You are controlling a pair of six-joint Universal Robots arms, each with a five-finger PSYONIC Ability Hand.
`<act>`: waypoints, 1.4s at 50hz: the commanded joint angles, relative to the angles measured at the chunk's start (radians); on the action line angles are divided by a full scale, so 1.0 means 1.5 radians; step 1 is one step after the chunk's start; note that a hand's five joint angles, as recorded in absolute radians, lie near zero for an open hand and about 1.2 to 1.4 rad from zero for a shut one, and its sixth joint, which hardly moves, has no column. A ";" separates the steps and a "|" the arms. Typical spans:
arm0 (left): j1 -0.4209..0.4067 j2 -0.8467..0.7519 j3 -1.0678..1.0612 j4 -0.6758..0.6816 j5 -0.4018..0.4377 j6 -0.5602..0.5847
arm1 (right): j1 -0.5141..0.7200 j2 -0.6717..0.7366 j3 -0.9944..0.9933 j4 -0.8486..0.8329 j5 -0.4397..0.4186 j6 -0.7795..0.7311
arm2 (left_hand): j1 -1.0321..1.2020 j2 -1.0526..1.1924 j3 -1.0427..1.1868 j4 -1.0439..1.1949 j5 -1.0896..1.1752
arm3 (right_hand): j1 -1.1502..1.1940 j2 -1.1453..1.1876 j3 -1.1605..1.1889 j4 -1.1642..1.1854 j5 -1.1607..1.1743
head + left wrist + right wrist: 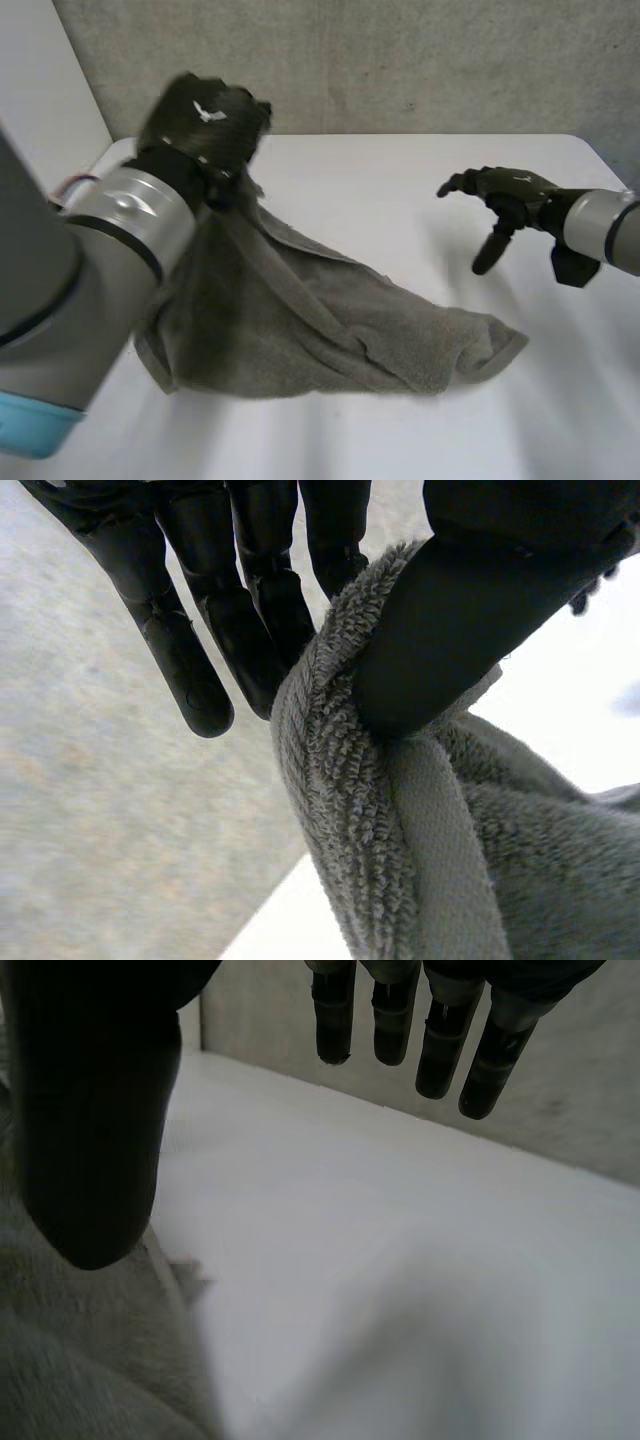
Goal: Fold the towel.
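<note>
Grey towel in left robot hand

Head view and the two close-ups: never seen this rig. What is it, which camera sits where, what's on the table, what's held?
It is a robot with two arms at a white table, each arm ending in a black hand. The head view looks down from a camera between and behind the arms. The other two pictures come from cameras on the wrists, each looking along its own hand's palm.

A grey towel lies on the table. The left hand holds part of its edge up off the surface. In the left wrist view the thumb pinches the hem against straight fingers, and the rest of the cloth trails down to the table.

The right hand hovers open above bare table beside the towel's far end, holding nothing.
</note>
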 commanded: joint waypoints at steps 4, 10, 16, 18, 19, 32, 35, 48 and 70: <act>0.052 0.076 0.001 0.000 0.016 0.009 | 0.118 0.124 -0.090 0.044 -0.032 0.091 | 0.142 0.120 0.124 0.120 0.136 | -0.042 -0.053 -0.042 -0.055 -0.041; 0.089 0.114 -0.004 0.002 0.063 0.004 | 0.192 0.177 -0.131 0.042 -0.022 0.101 | 0.142 0.120 0.124 0.120 0.136 | -0.042 -0.053 -0.042 -0.055 -0.041; 0.126 0.142 -0.024 0.006 0.097 0.001 | 0.225 0.229 -0.194 0.069 -0.013 0.114 | 0.142 0.120 0.124 0.120 0.136 | 0.147 0.136 0.147 0.134 0.148; 0.133 0.144 -0.029 0.007 0.103 0.000 | 0.225 0.234 -0.207 0.077 -0.007 0.112 | 0.142 0.120 0.124 0.120 0.136 | 0.397 0.386 0.397 0.384 0.398; 0.141 0.144 -0.032 0.007 0.107 0.001 | 0.225 0.236 -0.226 0.081 0.003 0.110 | 0.142 0.120 0.124 0.120 0.136 | 0.642 0.631 0.642 0.629 0.642; 0.247 0.017 0.088 0.096 0.134 -0.034 | 0.192 0.193 -0.555 -0.053 0.268 -0.117 | 0.142 0.120 0.124 0.120 0.136 | 0.773 0.762 0.773 0.760 0.773; 0.247 -0.040 0.177 0.111 0.132 -0.082 | 0.191 0.157 -0.561 -0.132 0.275 -0.110 | 0.142 0.120 0.124 0.120 0.136 | 0.773 0.762 0.773 0.760 0.773; 0.255 -0.138 0.232 0.121 0.138 -0.235 | 0.214 0.027 -0.281 -0.184 0.263 -0.140 | 0.142 0.120 0.124 0.120 0.136 | 0.773 0.762 0.773 0.760 0.773; 0.271 -0.153 -0.165 0.265 0.215 -0.102 | 0.203 0.128 0.046 -0.161 0.227 -0.250 | 0.142 0.120 0.124 0.120 0.136 | 0.355 0.344 0.355 0.342 0.355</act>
